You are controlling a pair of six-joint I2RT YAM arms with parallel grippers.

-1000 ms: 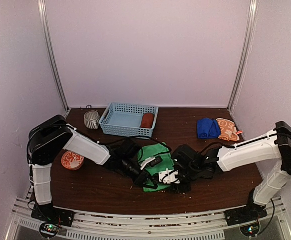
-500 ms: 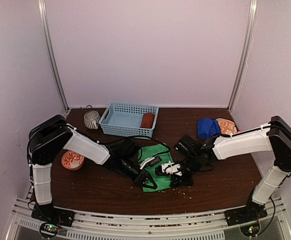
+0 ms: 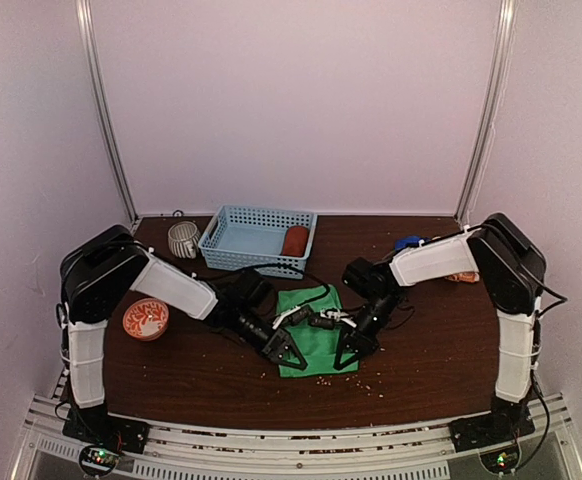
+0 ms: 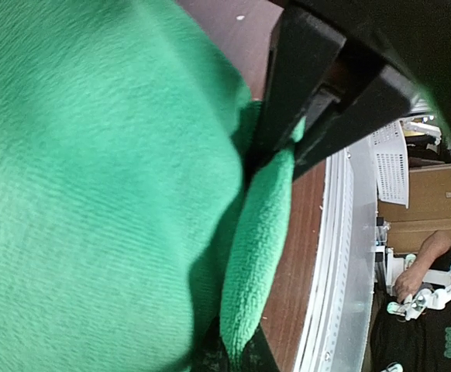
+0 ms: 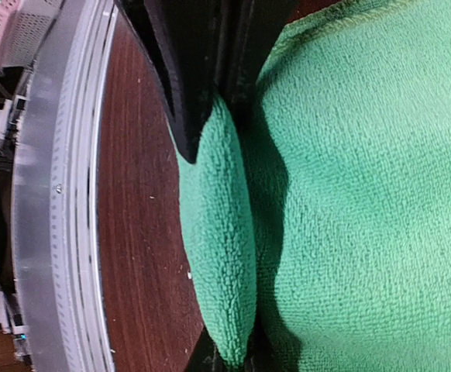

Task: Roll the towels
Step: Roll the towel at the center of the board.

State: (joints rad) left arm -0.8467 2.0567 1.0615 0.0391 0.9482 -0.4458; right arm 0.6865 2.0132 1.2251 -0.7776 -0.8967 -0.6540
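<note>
Green towel [image 3: 309, 325]: spread flat on the table [image 3: 431, 350], just toward 6 o'clock of centre; its near edge is gathered into a plump fold (both wrist views show this up close).
Left gripper [image 3: 283, 350]: clenched on the green towel's near edge, at the cloth's 7 o'clock corner, fingers pinching the fold.
Right gripper [image 3: 349, 350]: clamped on the same edge at the 5 o'clock corner, the fabric squeezed between its black fingers.
Rust-red towel [image 3: 295, 240]: a short roll, lying inside the basket at its 3 o'clock end.
Basket [image 3: 241, 238]: light blue lattice, at about 11 o'clock on the table.
Blue towel [image 3: 407, 242]: at 2 o'clock, mostly hidden behind the right arm; rolled or flat cannot be told.
Orange patterned towel [image 3: 464, 277]: only a sliver shows, at 3 o'clock past the right arm.
Mug [image 3: 182, 240]: just beside the basket, at its 9 o'clock.
Bowl [image 3: 145, 320]: at the table's 9 o'clock edge, near the left arm.
</note>
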